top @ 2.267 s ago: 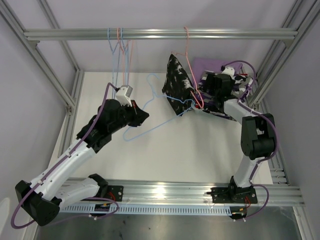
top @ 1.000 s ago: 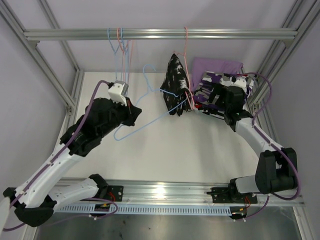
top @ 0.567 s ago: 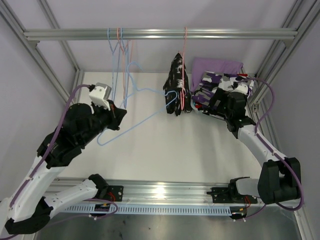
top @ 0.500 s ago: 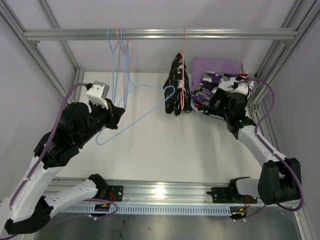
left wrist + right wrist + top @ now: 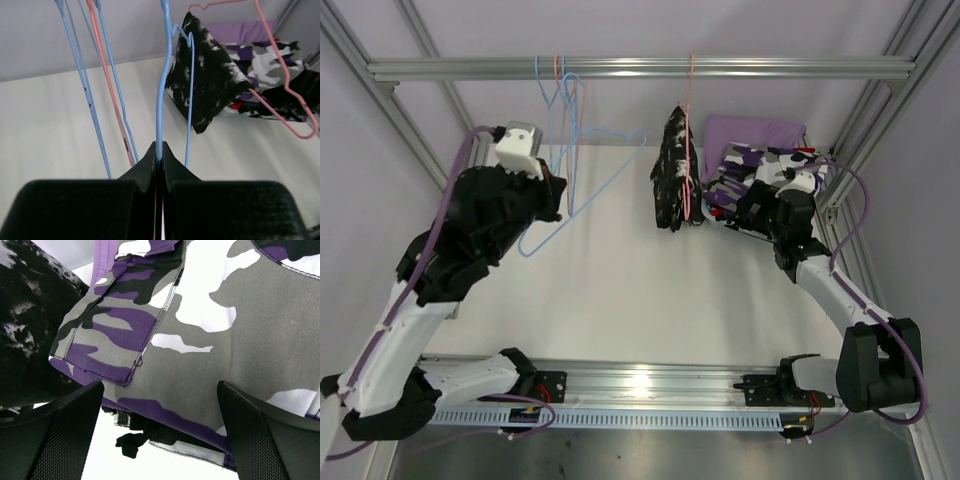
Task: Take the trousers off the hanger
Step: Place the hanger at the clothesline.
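The black white-blotched trousers (image 5: 672, 170) hang on the pink hanger (image 5: 691, 100), so the left jaws, clenched on the empty blue hanger (image 5: 588, 160), should hook it on the rail (image 5: 800, 67) well aside, with the right jaws gaping over the print trousers (image 5: 200, 340).

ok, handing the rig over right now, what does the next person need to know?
Left pincer: shut on a bare blue hanger, held up near the rail.
Right pincer: open, over the print trousers, which lie on the lilac trousers at the table's far right.
Done: those two are off hangers.
To do: black blotched trousers hang on the pink hanger; likely park the blue one, then pull these off.
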